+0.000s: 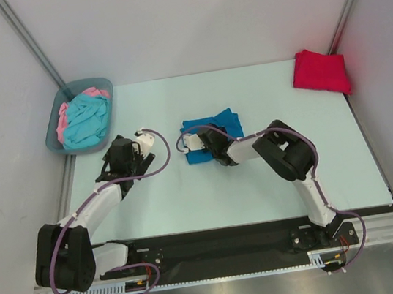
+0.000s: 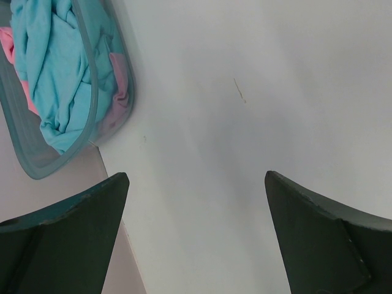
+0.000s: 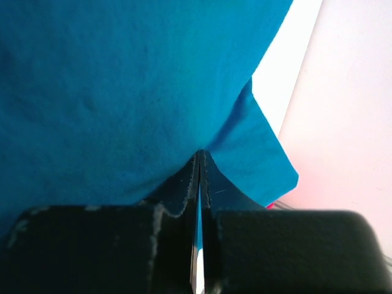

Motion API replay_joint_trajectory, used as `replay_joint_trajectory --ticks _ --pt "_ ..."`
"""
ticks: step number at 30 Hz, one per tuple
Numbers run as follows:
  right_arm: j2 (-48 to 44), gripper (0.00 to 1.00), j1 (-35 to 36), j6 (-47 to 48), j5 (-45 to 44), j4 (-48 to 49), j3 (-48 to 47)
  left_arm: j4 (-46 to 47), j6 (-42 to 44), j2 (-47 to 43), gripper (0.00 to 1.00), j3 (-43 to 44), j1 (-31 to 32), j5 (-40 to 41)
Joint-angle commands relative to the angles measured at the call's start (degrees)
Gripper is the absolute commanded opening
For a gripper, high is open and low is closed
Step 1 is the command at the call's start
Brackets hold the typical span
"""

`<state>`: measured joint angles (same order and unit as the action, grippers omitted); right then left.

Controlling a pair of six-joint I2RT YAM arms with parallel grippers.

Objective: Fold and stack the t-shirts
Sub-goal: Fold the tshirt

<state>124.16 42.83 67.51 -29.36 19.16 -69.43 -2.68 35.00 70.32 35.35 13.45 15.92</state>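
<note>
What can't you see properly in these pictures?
1. Top view: the right arm covers part of the blue t-shirt.
2. Top view: the pink t-shirt lies mostly under the turquoise t-shirt.
3. Left wrist view: the bin is cut off by the frame's edges.

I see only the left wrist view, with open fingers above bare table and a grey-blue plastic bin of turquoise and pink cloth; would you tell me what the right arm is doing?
Observer: The right gripper is shut on an edge of the deep blue cloth t-shirt, near the middle of the pale table.
Operator: Thank you. Is that shirt spread out flat?
Observer: No. From above it is a compact, roughly rectangular bundle with one flap out of line.
Operator: Is any other shirt outside the bin?
Observer: Yes, a bright red cloth t-shirt lies in a compact bundle at the far right corner, apart from the blue one.
</note>
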Motion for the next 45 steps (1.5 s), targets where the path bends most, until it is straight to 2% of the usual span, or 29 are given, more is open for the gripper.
replay_joint_trajectory --ticks 1,6,10,14,21,25,28,33,39,45 --pt "-4.9 0.00 -0.1 -1.9 -0.5 -1.9 -1.8 1.4 0.2 -1.9 1.00 0.7 -0.4 0.3" --pt "-10.6 0.00 -0.3 -2.3 -0.1 -4.6 -1.4 1.5 0.2 -2.3 1.00 0.7 -0.4 0.5" --pt "-11.6 0.00 -1.6 -0.8 -0.3 -2.2 1.4 1.4 0.1 -2.8 1.00 0.6 -0.4 0.2" --pt "-8.7 0.00 -4.2 1.0 -0.4 0.6 2.6 1.2 0.0 -2.7 1.00 0.8 -0.4 0.2" --pt "1.5 0.00 -7.1 2.6 -0.6 3.1 0.9 1.3 0.1 -2.4 1.00 0.7 -0.4 0.2" --pt "3.0 0.00 -6.8 1.5 0.2 1.3 1.4 1.3 0.1 -2.2 1.00 0.8 -0.4 0.1" --pt "2.8 0.00 -6.5 2.5 -0.4 4.2 2.7 1.3 0.1 -2.1 1.00 0.9 -0.4 0.0" --pt "-1.6 0.00 -7.1 3.0 -1.2 4.0 1.4 1.5 0.1 -1.7 1.00 0.9 -0.4 0.2" --pt "-10.4 0.00 -5.7 1.6 -1.5 -1.0 0.9 7.3 -0.2 -3.3 1.00 0.2 -0.5 6.6" --pt "-17.5 0.00 -1.0 0.8 -2.6 0.3 10.5 11.5 -0.9 -6.4 1.00 -0.6 -1.2 10.2"
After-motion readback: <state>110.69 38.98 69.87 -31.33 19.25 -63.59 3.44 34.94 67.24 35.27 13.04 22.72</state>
